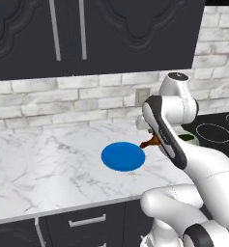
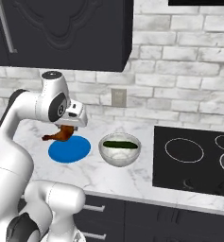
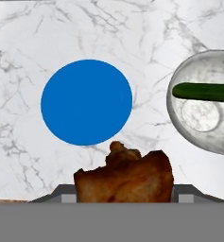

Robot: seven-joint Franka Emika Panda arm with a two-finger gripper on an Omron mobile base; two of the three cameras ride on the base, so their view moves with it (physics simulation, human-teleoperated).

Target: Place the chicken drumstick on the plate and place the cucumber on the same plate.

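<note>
My gripper is shut on the reddish-brown chicken drumstick, which hangs in the air over the near edge of the blue plate. Looking down from the hand, the drumstick sits between the jaws at the bottom, and the bare plate lies just beyond it on the marble counter. The dark green cucumber lies across a grey-white marbled bowl to the right of the plate. From the left base camera, the drumstick's bone end pokes out from behind my arm beside the plate.
The bowl with the cucumber stands between the plate and a black cooktop on the right. A brick wall with an outlet closes the back. Dark cabinets hang overhead. Open marble counter stretches left of the plate.
</note>
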